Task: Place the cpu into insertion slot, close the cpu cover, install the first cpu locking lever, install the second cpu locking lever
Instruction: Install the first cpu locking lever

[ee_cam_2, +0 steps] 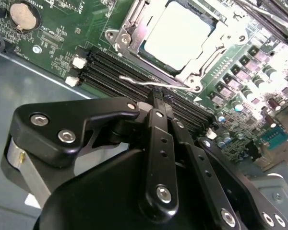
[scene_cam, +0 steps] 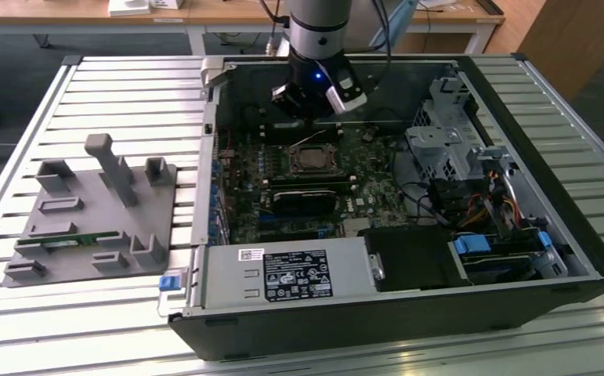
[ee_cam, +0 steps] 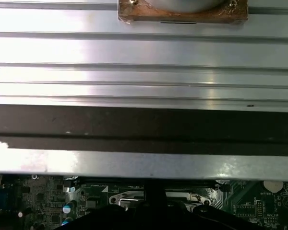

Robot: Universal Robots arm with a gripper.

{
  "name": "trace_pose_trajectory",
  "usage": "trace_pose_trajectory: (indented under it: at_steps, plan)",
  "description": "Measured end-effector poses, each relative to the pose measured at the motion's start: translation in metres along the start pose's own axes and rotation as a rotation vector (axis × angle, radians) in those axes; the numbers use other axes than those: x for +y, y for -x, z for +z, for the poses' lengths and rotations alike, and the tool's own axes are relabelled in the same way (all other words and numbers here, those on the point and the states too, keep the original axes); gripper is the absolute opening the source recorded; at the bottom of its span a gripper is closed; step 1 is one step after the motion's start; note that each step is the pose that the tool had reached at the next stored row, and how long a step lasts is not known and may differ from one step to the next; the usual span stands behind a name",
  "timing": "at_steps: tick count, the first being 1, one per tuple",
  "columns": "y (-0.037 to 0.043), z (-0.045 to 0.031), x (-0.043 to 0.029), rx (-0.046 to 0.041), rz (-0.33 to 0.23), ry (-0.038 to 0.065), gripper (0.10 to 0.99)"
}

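I see the cpu (ee_cam_2: 178, 39) seated in the insertion slot (ee_cam_2: 134, 44), the cpu cover (ee_cam_2: 212, 43) apparently down. My gripper (ee_cam_2: 156, 99), fingers pinched together, touches a locking lever (ee_cam_2: 151, 84); I'd press steadily, keeping the tip from slipping.

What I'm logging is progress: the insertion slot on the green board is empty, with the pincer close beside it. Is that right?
Not empty. The second wrist view shows the cpu lying in the insertion slot. The rest holds: the pincer is close beside it over the green board.
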State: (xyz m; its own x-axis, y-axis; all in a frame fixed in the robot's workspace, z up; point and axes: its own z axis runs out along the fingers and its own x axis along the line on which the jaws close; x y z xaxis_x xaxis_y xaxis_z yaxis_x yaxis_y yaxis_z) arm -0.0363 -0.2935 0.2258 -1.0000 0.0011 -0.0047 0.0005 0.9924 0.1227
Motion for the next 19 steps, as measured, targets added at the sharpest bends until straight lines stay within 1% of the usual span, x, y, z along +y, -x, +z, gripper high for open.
trace_pose_trajectory:
  at_steps: [9,14,19]
  plan:
    - [0.0108,0.0043,0.0000,-0.0001,0.000,0.000,0.106]
    - [0.0151,0.0069,-0.0003,-0.0001,0.000,0.000,0.106]
    - [0.0192,0.0114,-0.0009,0.0000,0.000,0.000,0.106]
